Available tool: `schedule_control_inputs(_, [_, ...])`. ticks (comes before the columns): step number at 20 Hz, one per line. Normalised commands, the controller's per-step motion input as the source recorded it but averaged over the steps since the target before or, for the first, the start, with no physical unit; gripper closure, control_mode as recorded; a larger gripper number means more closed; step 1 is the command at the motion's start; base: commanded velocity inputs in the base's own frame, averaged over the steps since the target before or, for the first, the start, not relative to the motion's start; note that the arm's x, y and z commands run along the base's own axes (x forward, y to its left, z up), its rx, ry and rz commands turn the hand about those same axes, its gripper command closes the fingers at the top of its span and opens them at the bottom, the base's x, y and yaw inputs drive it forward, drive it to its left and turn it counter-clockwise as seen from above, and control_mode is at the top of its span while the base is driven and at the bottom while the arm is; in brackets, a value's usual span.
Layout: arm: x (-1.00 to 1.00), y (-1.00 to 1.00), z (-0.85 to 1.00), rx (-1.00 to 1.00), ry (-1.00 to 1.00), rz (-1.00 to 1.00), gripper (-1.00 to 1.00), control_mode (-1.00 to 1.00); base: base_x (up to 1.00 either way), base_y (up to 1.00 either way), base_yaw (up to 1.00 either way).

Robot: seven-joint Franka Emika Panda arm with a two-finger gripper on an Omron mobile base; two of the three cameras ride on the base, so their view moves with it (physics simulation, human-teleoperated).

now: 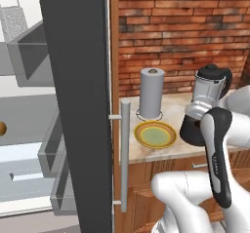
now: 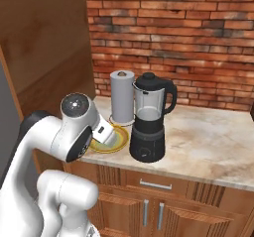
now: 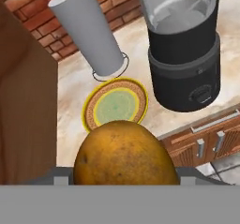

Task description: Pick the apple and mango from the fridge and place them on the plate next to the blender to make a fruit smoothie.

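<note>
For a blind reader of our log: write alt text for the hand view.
A large orange-yellow mango sits in the foreground at the claw, above a marble counter. Beyond it lies the empty yellow plate with a pale green centre, a grey upright roll behind it and the blender to its right. Wooden cabinet doors show below the counter edge.

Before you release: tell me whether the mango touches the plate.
Apart. In the hand view the mango sits in the gripper, with the bare plate beyond it on the counter.

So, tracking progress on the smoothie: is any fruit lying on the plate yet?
No. The plate beside the blender shows a bare green centre with nothing on it.
</note>
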Motion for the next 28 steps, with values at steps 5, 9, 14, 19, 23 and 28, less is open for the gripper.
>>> schedule_control_inputs(5, [0.66, 0.14, -0.07, -0.02, 0.31, 0.0, 1.0, -1.0, 0.0, 0.0, 0.0])
schedule_control_inputs(9, [0.35, 0.31, -0.26, -0.06, 0.26, 0.03, 1.0, -1.0, 0.0, 0.0, 0.0])
schedule_control_inputs(14, [0.08, 0.12, -0.35, 0.0, 0.09, 0.03, 1.0, -1.0, 0.0, 0.0, 0.0])
schedule_control_inputs(19, [0.42, 0.05, -0.58, 0.0, 0.04, 0.02, 1.0, -1.0, 0.0, 0.0, 0.0])
schedule_control_inputs(23, [0.63, 0.0, -0.41, 0.0, 0.02, 0.0, 1.0, -1.0, 0.0, 0.0, 0.0])
schedule_control_inputs(28, [0.63, 0.01, -0.36, -0.02, 0.0, 0.0, 1.0, -1.0, 0.0, 0.0, 0.0])
